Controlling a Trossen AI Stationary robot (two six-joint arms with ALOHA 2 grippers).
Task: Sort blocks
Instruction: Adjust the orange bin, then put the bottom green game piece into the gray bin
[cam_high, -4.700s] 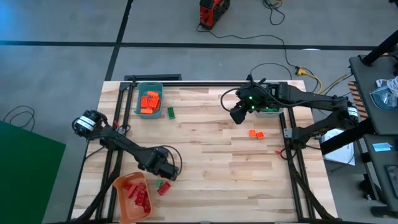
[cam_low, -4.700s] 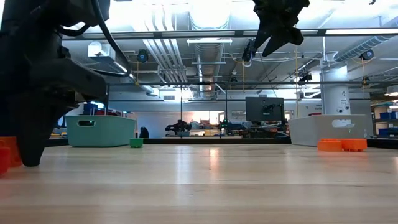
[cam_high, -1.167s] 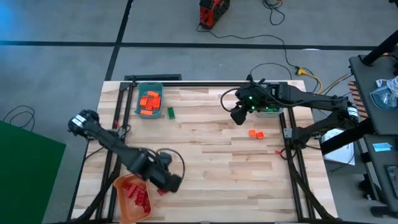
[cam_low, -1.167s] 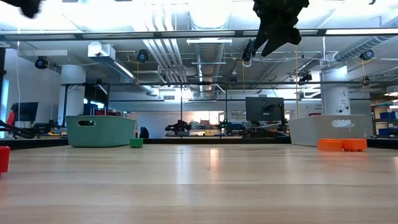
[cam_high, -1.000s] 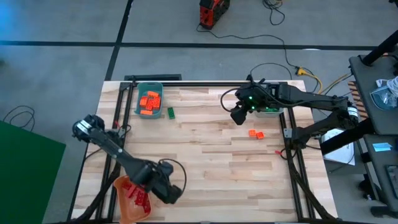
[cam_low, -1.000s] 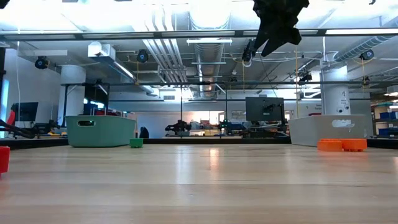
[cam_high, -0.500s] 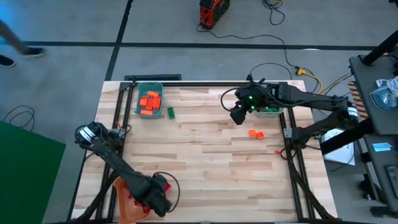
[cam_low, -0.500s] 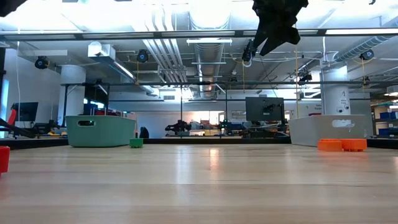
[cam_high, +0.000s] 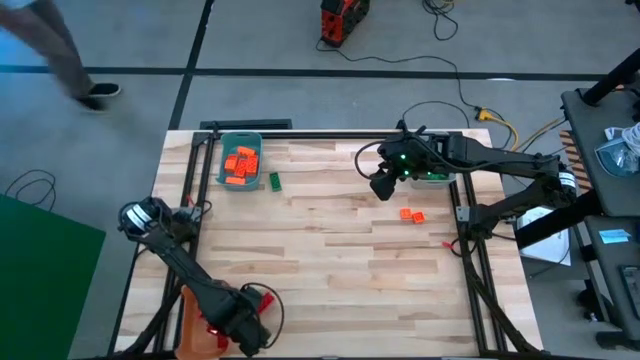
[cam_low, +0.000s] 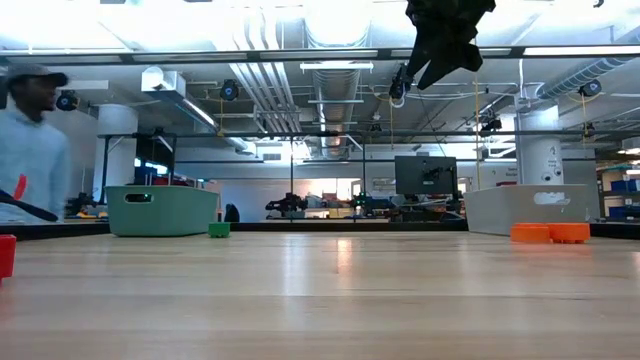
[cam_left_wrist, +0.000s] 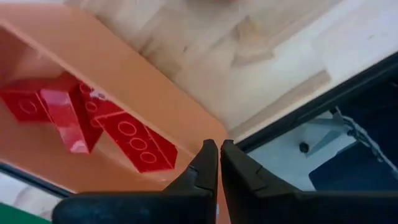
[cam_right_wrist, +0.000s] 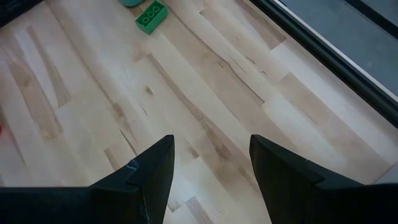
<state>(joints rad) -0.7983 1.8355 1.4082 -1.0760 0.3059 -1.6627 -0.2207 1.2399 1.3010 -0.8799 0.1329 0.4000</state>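
hovering left claw (cam_left_wrist: 219, 163) pinched over orange bin (cam_left_wrist: 134, 81) rim

Red blocks (cam_left_wrist: 134, 142) lie jumbled in the orange bin at the table's near left corner. Orange blocks (cam_high: 240, 162) fill the teal bin at the far left edge, one green block (cam_high: 274, 180) just beside it (on bare wood). Two orange blocks (cam_high: 411, 214) lie touching near the right edge.
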